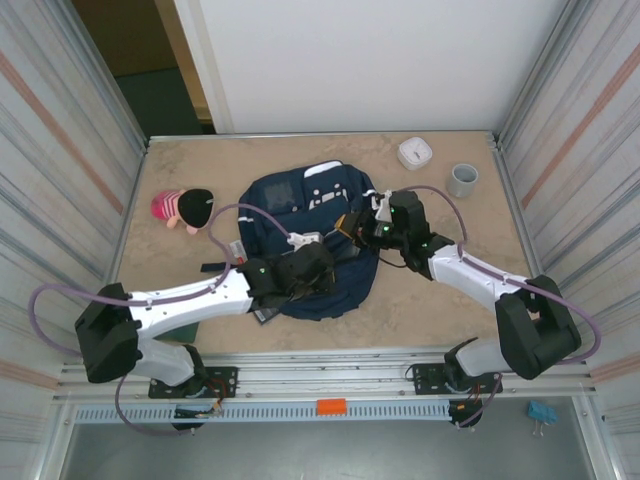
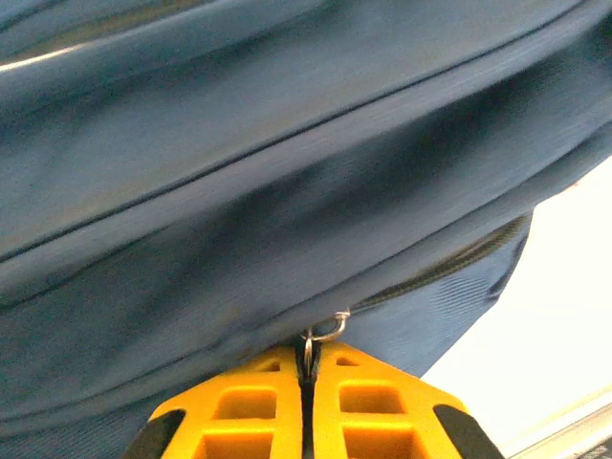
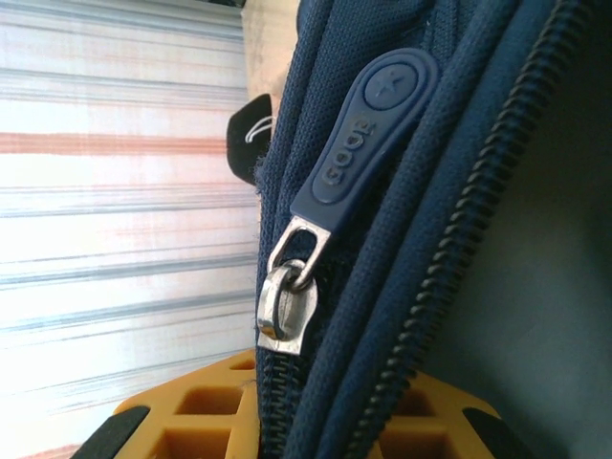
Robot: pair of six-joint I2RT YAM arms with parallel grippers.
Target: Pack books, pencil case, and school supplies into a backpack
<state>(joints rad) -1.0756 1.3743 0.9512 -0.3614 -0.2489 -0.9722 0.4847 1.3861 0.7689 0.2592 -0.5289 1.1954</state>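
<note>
The navy backpack [image 1: 305, 215] lies flat in the middle of the table. My left gripper [image 1: 318, 262] is moving above its near part. In the left wrist view its yellow fingers [image 2: 249, 402] are shut on the metal ring of a zipper pull [image 2: 323, 335] under a fold of blue fabric [image 2: 287, 172]. My right gripper [image 1: 362, 226] is over the backpack, just right of its middle. Its jaws [image 3: 316, 387] are shut on the zippered fabric edge, just below a silver slider [image 3: 282, 311] with a blue rubber tab [image 3: 368, 134]. The books, pencil case and school supplies are out of view.
A plush doll with a pink and black head [image 1: 185, 208] lies at the left. A white round device [image 1: 414, 152] and a grey cup [image 1: 462, 180] stand at the back right. Corrugated metal walls [image 1: 80, 150] close in both sides.
</note>
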